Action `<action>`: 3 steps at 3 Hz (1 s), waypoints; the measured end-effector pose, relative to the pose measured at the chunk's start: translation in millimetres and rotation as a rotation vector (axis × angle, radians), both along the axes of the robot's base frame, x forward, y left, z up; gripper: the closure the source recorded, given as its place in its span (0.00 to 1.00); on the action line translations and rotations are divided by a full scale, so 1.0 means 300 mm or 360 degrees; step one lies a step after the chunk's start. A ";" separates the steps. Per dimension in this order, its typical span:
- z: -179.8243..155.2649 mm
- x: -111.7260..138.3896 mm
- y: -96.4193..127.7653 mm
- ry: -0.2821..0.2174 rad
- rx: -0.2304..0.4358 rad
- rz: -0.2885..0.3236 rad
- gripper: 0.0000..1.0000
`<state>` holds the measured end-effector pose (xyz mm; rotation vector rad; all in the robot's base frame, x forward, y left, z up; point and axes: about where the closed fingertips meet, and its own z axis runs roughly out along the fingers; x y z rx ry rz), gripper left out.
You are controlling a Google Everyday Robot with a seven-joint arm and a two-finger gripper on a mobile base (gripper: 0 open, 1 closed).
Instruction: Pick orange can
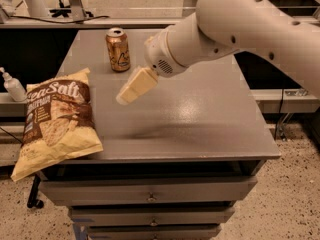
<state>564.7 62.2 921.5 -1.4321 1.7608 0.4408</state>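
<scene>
The orange can (118,49) stands upright on the grey table (200,119), at its back left. It is copper-orange with a silver top and a dark logo on its side. My gripper (126,96) hangs from the big white arm (235,29) over the middle-left of the table. It points down and to the left. It is in front of the can and slightly to its right, a short way apart, and touches nothing. It holds nothing that I can see.
A brown and yellow chip bag (55,119) lies on the table's left front and overhangs the edge. A small pump bottle (12,85) stands on a ledge to the left. Drawers (150,196) sit under the tabletop. The arm covers the table's back right.
</scene>
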 end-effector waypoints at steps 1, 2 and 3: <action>0.003 0.009 -0.010 -0.0042 0.0078 -0.0043 0.00; -0.015 0.069 -0.008 -0.0119 0.0258 -0.0113 0.00; -0.039 0.173 0.021 -0.0187 0.0461 -0.0181 0.00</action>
